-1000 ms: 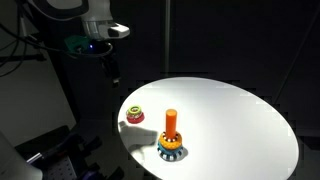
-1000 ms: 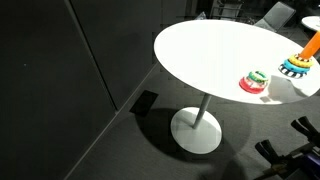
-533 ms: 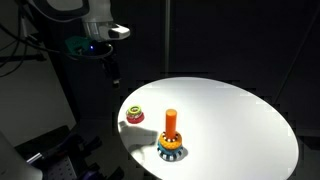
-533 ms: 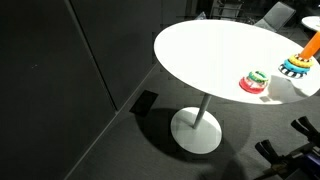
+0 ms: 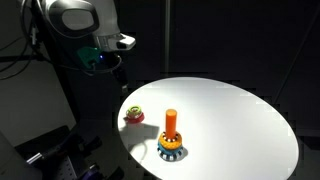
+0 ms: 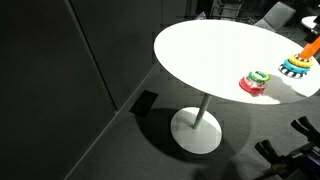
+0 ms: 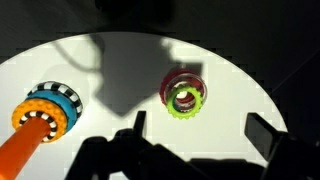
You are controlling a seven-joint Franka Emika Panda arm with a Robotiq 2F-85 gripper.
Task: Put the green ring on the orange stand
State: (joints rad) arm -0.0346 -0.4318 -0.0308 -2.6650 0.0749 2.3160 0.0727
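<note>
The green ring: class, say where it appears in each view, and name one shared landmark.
Exterior view: green ring left of centre.
Exterior view: green ring at the right, mid-height.
Wrist view: green ring right of centre.
Shared landmark: the red ring under it.

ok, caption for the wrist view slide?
Open pincer above green ring stacked on red ring, orange stand alongside.

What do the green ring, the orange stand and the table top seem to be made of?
The green ring: probably moulded plastic, judging by its uniform bright colour and rounded shape. The orange stand: likely plastic too, smooth and evenly coloured; painted wood cannot be excluded. The table top: a smooth white matte surface, perhaps laminate; no grain visible.
</note>
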